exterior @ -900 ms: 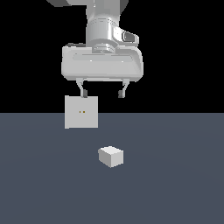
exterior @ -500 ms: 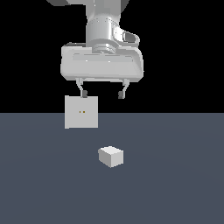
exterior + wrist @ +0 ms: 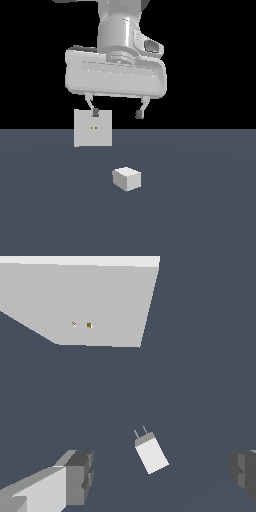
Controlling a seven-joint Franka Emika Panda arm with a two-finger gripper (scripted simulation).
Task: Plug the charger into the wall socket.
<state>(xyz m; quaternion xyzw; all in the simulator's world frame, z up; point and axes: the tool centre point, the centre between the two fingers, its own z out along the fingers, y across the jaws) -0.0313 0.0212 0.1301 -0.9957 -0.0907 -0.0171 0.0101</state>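
Note:
The charger (image 3: 126, 179) is a small white block lying on the dark grey floor (image 3: 200, 210), near the middle of the exterior view. In the wrist view the charger (image 3: 151, 454) shows two thin prongs at one end, pointing roughly toward the panel. The wall socket (image 3: 93, 128) is a flat upright white square with two small dark holes, standing behind the charger toward the exterior view's left; the wrist view shows the wall socket (image 3: 82, 303) too. My gripper (image 3: 117, 113) hangs open well above the charger, holding nothing. Its fingertips (image 3: 80, 476) frame the charger in the wrist view.
The grey floor runs back to a black background. Nothing else stands on it.

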